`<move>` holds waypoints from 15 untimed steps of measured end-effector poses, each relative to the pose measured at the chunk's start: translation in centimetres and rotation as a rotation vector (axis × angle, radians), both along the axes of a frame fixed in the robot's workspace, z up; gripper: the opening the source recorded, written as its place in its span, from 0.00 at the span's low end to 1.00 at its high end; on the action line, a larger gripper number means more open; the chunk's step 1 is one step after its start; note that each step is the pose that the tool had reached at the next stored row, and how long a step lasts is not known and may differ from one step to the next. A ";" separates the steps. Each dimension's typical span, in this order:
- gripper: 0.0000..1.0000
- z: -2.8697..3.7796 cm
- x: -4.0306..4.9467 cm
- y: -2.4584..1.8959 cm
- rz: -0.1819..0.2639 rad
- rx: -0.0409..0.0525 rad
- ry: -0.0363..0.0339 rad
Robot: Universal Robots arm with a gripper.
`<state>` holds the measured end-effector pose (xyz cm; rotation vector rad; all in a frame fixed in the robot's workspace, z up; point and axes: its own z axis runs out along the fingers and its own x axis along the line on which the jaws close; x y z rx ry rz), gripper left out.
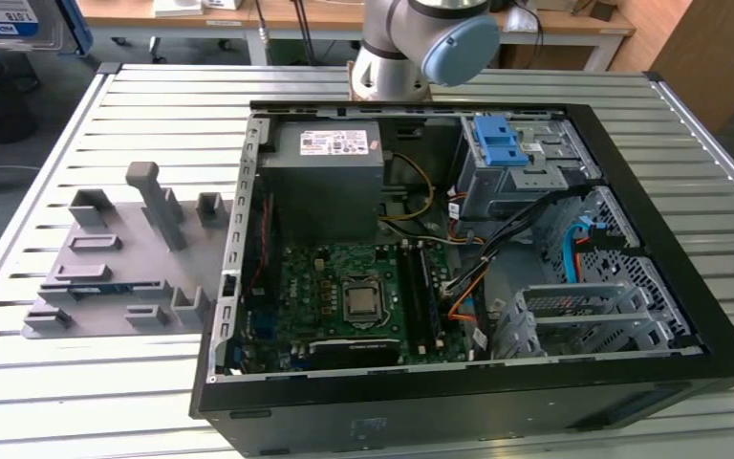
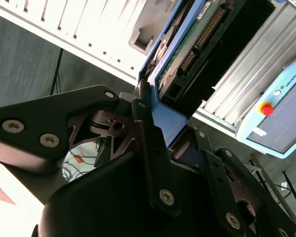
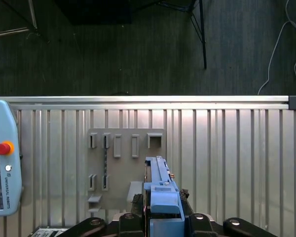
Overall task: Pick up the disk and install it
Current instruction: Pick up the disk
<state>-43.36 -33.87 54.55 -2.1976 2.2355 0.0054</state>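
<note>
In both wrist views my gripper (image 2: 170, 126) (image 3: 163, 217) is shut on the disk, its dark fingers (image 2: 147, 138) pressing either side of the blue carrier bracket. The disk (image 2: 187, 54) (image 3: 160, 185) is held edge-on, high above the slatted table, and its green circuit board and connector show in the second wrist view. The exterior view has the disk (image 1: 16, 27) at its upper left corner, silver with a white-and-blue label and a blue frame, well off the open computer case (image 1: 673, 316).
Inside the case sit a metal drive cage with a blue latch (image 1: 501, 143), a grey power-supply box (image 1: 329, 163) and a green motherboard (image 1: 355, 296). A grey slotted fixture (image 1: 125, 268) (image 3: 121, 168) lies on the table (image 1: 150, 105). A teach pendant (image 3: 2, 163) rests nearby.
</note>
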 end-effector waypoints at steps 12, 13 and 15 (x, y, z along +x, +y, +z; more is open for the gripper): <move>0.37 0.01 0.20 0.00 0.000 0.0000 0.0000; 0.37 0.01 0.25 0.00 0.000 0.0000 0.0000; 0.37 0.01 0.45 -0.01 0.000 -0.0001 0.0002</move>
